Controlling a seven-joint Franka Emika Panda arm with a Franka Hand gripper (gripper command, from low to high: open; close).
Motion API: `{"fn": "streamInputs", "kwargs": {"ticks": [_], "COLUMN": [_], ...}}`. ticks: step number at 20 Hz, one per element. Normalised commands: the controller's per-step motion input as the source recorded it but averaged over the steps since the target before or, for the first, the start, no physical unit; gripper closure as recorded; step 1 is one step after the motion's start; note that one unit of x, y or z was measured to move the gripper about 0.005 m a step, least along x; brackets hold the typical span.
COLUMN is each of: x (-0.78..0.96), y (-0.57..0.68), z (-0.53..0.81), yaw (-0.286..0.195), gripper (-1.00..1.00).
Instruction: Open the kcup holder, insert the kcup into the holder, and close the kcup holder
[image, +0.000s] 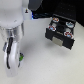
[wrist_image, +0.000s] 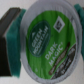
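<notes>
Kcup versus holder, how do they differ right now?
The kcup is small, round and green-topped; the holder is a much bigger black box. The kcup is clamped between the jaws, away from the holder, which rests on the table with a drawer open. Nothing plainly shared.

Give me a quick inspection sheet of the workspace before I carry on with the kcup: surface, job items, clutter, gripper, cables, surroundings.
Surface: pale table, bare where visible.
Kcup holder: black unit at the exterior view's right, drawer pulled open, pods showing in its slots.
Kcup: green lid fills the wrist view, held between the fingers.
Clutter: nothing seen.
Gripper: at the exterior view's lower left, shut on the kcup, apart from the holder.
Cables: a black one along the robot arm.
Surroundings: dark area behind the holder, too blurred to identify.
</notes>
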Motion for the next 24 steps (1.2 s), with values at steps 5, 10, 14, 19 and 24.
{"fn": "streamInputs", "kwargs": {"ticks": [5,10,14,19,24], "x": [0.03,0.03,0.03,0.03,0.01], "y": [0.37,0.51,0.58,0.63,0.63], "z": [0.85,0.84,0.74,0.64,0.51], "yaw": [0.002,0.031,0.031,0.018,0.02], "gripper": [1.0,1.0,1.0,1.0,1.0]}}
